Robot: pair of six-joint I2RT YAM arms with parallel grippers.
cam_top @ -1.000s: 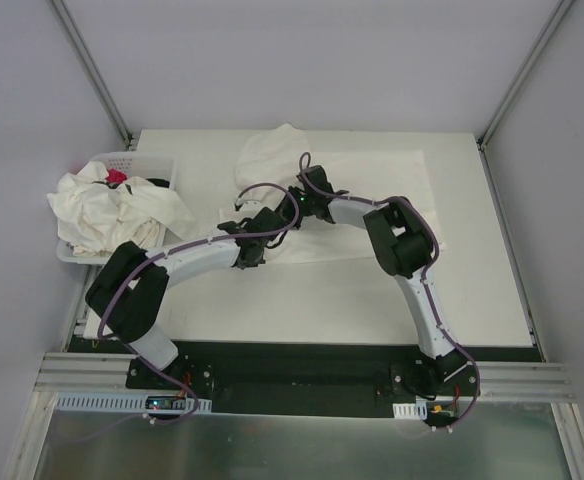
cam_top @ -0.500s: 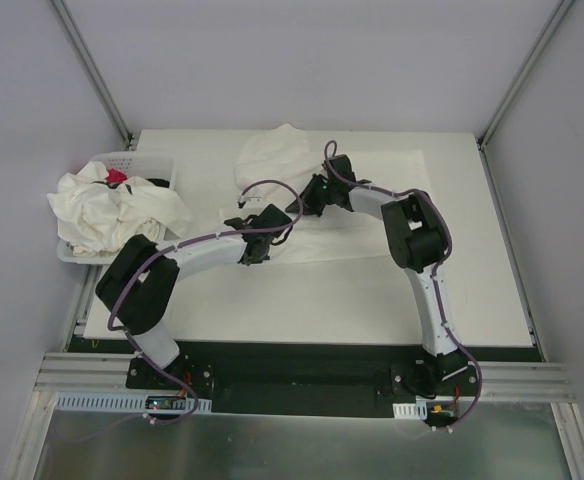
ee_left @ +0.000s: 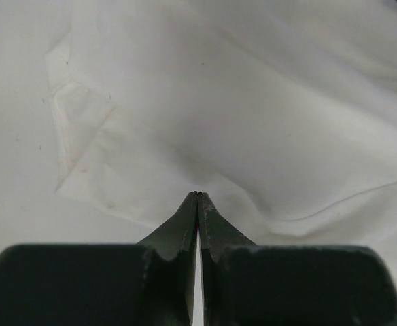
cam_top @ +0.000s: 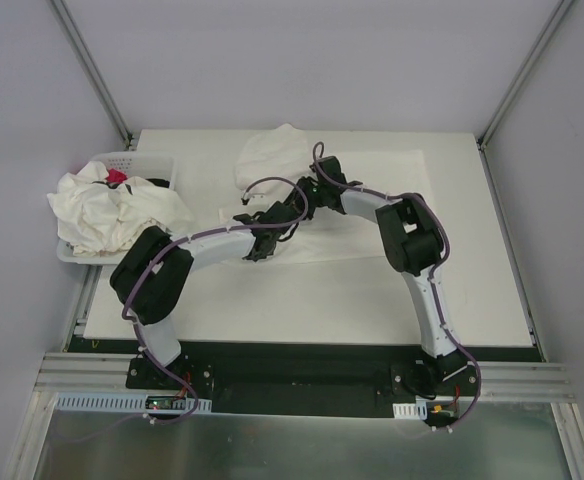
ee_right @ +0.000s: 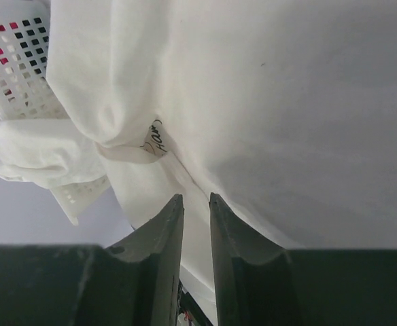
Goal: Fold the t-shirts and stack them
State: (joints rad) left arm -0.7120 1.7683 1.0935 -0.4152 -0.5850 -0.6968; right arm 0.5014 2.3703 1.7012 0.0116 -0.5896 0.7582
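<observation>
Left tool [ee_left: 198,196] clenched | right tool [ee_right: 196,198] slightly parted | t-shirt [cam_top: 402,168] partly arm-hidden

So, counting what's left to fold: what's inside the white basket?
Crumpled off-white t-shirts fill the basket and spill over its rim; a small red thing peeks out among them. Whatever lies beneath the heap is covered.

The left arm [cam_top: 207,245] is being stretched forward and rightward from its base, elbow bent, and the left gripper [ee_left: 197,202] is being held with its fingers [ee_left: 215,231] pressed together. The right arm [cam_top: 424,290] is being arched forward and back leftward, its wrist just beside the left one. The right gripper [ee_right: 196,204] is being held with its fingers [ee_right: 163,234] a narrow gap apart.
</observation>
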